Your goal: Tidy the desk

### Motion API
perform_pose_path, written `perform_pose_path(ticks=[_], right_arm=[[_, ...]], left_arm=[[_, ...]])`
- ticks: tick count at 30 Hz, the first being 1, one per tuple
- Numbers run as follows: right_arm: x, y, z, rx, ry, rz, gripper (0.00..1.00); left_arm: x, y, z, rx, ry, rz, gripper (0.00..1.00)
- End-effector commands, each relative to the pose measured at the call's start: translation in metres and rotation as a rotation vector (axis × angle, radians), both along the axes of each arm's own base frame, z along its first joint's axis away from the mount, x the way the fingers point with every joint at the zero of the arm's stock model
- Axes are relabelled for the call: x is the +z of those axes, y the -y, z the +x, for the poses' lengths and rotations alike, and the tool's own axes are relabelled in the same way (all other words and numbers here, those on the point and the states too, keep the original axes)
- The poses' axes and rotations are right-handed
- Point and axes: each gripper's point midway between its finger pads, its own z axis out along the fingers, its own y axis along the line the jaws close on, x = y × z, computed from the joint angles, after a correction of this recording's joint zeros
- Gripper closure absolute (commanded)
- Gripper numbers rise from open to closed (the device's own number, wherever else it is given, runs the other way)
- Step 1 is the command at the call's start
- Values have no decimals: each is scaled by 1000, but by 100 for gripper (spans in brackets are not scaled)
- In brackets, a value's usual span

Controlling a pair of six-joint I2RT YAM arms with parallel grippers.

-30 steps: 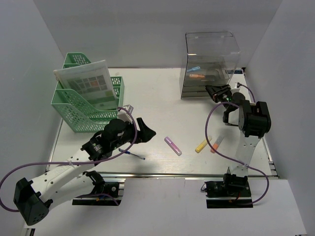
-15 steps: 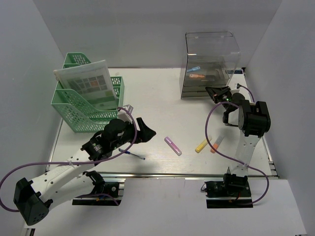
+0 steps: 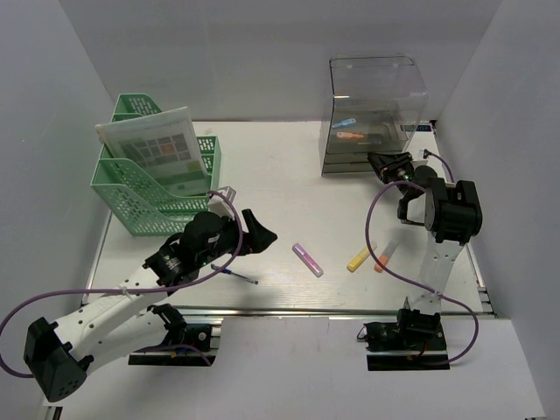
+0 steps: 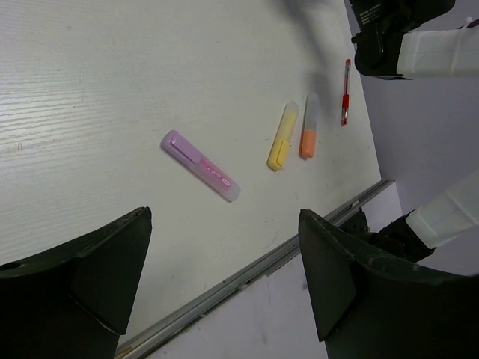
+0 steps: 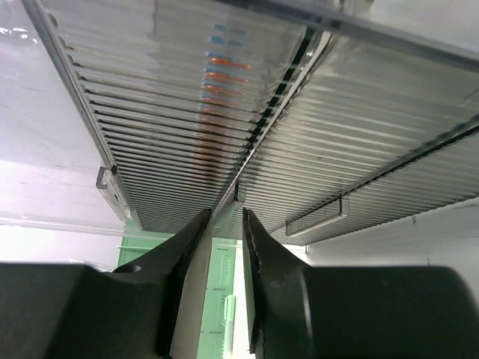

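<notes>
The white desk (image 3: pixel 289 175) holds loose pens. My left gripper (image 3: pixel 258 234) is open and empty, well above the desk's front left; a blue pen (image 3: pixel 234 275) lies just in front of it. The left wrist view shows a purple highlighter (image 4: pixel 200 166), a yellow one (image 4: pixel 281 146), an orange one (image 4: pixel 308 134) and a red pen (image 4: pixel 346 92) beyond the open left gripper (image 4: pixel 224 262). My right gripper (image 3: pixel 391 163) is at the front of the clear drawer unit (image 3: pixel 372 118). Its jaws (image 5: pixel 224 213) stand narrowly apart, with nothing between them.
Green mesh file baskets (image 3: pixel 157 179) with a printed sheet stand at the back left. The purple highlighter (image 3: pixel 307 260), yellow (image 3: pixel 358 259) and orange (image 3: pixel 386 255) highlighters lie near the silver front rail (image 3: pixel 297 311). Orange and blue items sit inside the drawers (image 5: pixel 224 67).
The right gripper has shifted slightly at the drawer unit. The left arm and the pens have not moved.
</notes>
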Motion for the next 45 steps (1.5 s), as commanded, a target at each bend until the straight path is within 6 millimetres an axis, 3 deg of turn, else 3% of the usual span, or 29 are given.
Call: perform_pose_path(ticks=[1,18,22,37,45], right_arm=[[35,7,5,-29,171,-16,71],[45,10,18,-5,222,15,70],[48,11,19,2,240,24,64],[64,10,19,7,284,13,89],[67,12,13,-3,291,16,95]], left_arm=[[0,-4,1,20,6,-6,11],[-2,-3,1,21,-6,-8,11],[-2,-1,2,20,-8,-6,11],[-1,-2,-1,16,-2,-8,11],[0,-2,-2,12,-1,-14,11]])
